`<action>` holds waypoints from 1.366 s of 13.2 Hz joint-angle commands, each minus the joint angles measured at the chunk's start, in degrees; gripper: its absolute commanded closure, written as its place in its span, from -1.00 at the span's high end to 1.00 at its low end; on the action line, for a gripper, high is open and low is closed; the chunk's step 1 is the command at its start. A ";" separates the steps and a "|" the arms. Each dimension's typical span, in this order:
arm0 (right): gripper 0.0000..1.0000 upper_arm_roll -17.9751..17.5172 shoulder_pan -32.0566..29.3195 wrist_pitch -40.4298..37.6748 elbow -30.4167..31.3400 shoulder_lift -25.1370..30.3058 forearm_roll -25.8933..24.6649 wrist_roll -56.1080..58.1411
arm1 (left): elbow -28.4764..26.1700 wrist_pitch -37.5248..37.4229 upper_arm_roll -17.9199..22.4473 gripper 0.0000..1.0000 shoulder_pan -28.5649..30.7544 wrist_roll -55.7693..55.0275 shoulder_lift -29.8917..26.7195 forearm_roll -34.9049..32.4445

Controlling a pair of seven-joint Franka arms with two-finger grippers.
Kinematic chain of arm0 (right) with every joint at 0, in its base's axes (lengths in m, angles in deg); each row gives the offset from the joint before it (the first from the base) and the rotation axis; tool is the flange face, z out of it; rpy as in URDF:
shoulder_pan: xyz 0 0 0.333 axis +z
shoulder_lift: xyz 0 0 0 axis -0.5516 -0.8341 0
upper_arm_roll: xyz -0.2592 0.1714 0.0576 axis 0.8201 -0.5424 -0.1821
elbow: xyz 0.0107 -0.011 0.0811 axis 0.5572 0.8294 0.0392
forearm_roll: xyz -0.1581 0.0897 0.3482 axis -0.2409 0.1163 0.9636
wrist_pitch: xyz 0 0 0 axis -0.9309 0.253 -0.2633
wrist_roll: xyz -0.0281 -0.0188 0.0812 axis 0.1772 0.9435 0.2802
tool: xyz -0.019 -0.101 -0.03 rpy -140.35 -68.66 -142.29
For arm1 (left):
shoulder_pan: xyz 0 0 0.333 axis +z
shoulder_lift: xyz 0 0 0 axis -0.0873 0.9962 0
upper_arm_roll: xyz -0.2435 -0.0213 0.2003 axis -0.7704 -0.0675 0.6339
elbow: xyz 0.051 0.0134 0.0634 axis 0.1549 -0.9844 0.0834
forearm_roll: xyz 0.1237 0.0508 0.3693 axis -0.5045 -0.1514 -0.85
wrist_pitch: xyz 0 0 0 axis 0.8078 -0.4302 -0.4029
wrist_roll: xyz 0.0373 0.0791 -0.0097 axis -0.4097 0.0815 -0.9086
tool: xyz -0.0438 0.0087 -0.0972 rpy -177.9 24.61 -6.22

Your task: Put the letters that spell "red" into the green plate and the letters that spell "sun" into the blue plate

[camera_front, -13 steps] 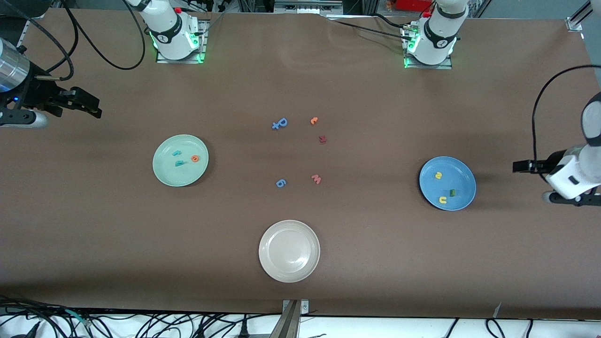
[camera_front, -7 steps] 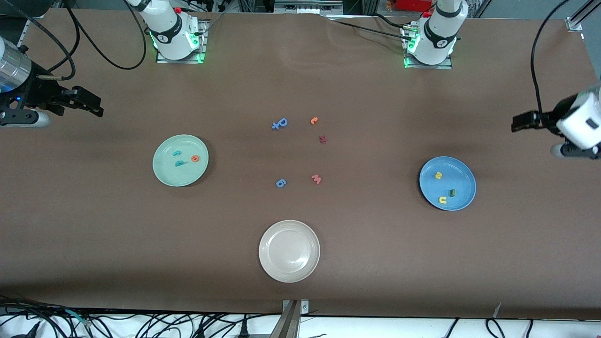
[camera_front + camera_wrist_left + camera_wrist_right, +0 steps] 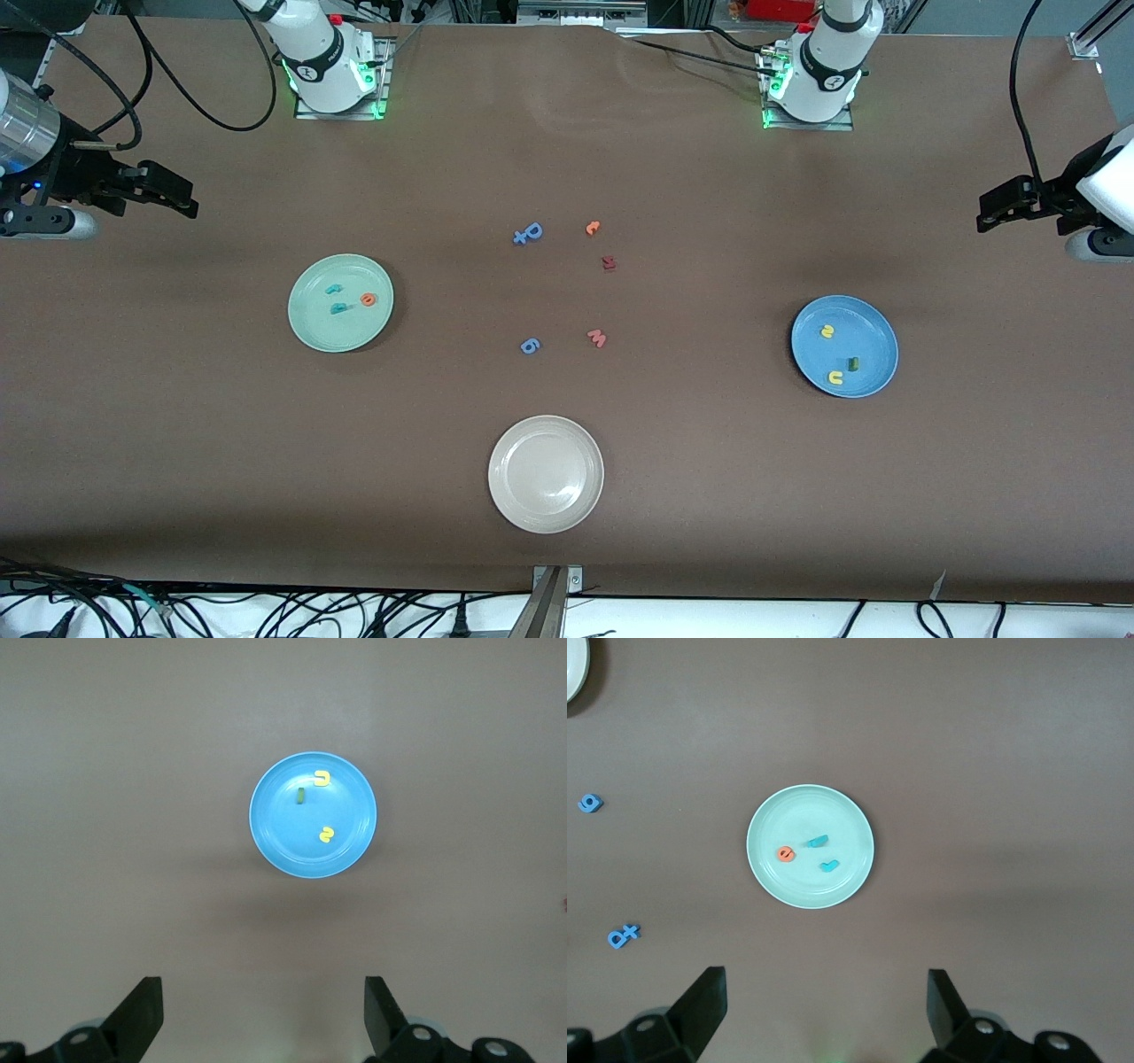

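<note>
The green plate (image 3: pixel 310 323) (image 3: pixel 769 819) holds the letters that spell "red": an orange "e" (image 3: pixel 368 299) (image 3: pixel 785 853), a teal "d" (image 3: pixel 339 308) (image 3: pixel 818 842) and a teal "r" (image 3: pixel 333 288) (image 3: pixel 827 866). In the blue plate (image 3: pixel 873 332) (image 3: pixel 279 837) lie the letters that spell "sun": a yellow "s" (image 3: pixel 827 331) (image 3: pixel 326 835), a yellow "u" (image 3: pixel 835 378) (image 3: pixel 322 777) and a dark green "n" (image 3: pixel 853 362) (image 3: pixel 301 796). My left gripper (image 3: pixel 990 211) (image 3: pixel 262 1010) hangs open and empty over bare table at the left arm's end. My right gripper (image 3: pixel 177 200) (image 3: pixel 826 1005) hangs open and empty at the right arm's end.
A white plate (image 3: pixel 546 509) sits near the front edge. Loose letters lie mid-table: a blue one (image 3: pixel 529 233), an orange hooked one (image 3: pixel 593 228), a dark red one (image 3: pixel 608 262), a pink "w" (image 3: pixel 596 338) and a blue "6" (image 3: pixel 529 346).
The left gripper has swung away from beside the blue plate, toward the robots' side of the table. The right gripper has barely shifted. The letters and plates have not moved.
</note>
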State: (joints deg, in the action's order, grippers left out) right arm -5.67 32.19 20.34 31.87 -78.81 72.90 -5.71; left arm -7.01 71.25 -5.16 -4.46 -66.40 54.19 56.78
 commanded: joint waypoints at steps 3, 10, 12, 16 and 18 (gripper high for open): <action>1.00 0.40 -0.03 -0.82 -0.38 0.18 1.04 0.36 | -0.85 2.41 2.40 1.00 -1.69 1.05 -0.63 3.80; 1.00 0.40 -0.03 -1.78 -0.38 0.18 1.13 0.36 | -0.59 2.33 1.96 1.00 -1.08 1.66 -0.01 3.89; 1.00 0.31 -0.03 -1.87 -0.56 0.09 2.35 0.36 | -0.59 2.33 2.05 1.00 -0.99 1.66 0.08 3.89; 1.00 0.31 -0.03 -0.56 -1.08 -0.08 1.57 0.80 | -0.41 1.80 1.96 1.00 -1.69 1.31 0.78 3.27; 1.00 0.31 -0.12 -0.47 -1.26 -0.35 1.39 0.98 | 0.55 1.80 1.96 1.00 -1.52 1.40 0.78 3.63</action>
State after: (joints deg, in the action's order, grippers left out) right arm -5.49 32.19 20.11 31.85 -78.83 74.07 -5.69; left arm -7.28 72.94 -3.75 -5.72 -66.33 55.10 58.99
